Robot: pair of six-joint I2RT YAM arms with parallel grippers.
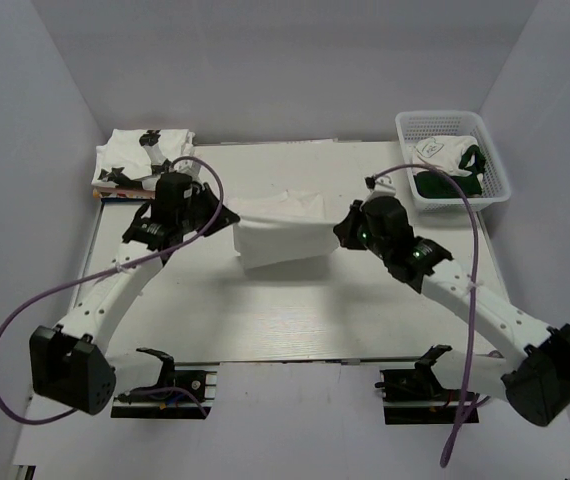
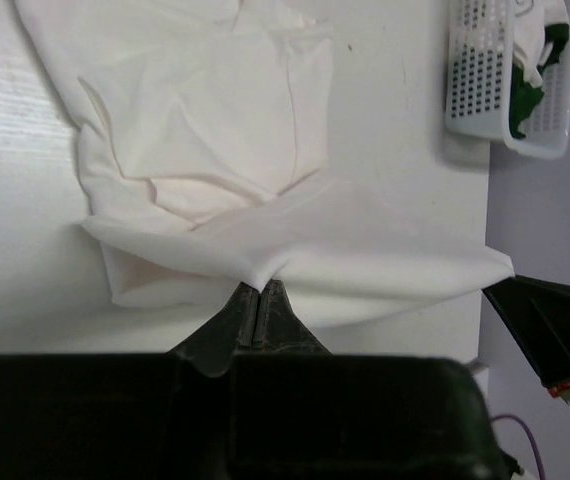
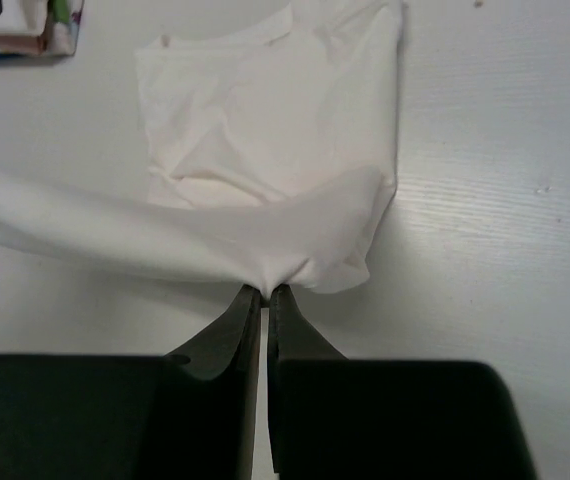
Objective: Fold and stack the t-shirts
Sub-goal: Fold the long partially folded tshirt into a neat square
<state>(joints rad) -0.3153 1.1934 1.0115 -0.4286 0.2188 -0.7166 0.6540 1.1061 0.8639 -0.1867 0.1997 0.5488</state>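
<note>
The t-shirt (image 1: 283, 238) at the centre of the table (image 1: 295, 320) is held by 1 lifted edge, left gripper (image 2: 258, 298) and right gripper (image 3: 265, 295) each pinched closed on an end (long axis left-right between them, neither arm nearer).

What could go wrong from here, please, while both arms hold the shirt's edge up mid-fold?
1. Both pairs of jaws hold only a small pinch of the t-shirt at its edge; if either slips, the fold could land crooked.
2. The part lying on the table is visibly wrinkled, so laying the lifted edge over it may trap creases.
</note>
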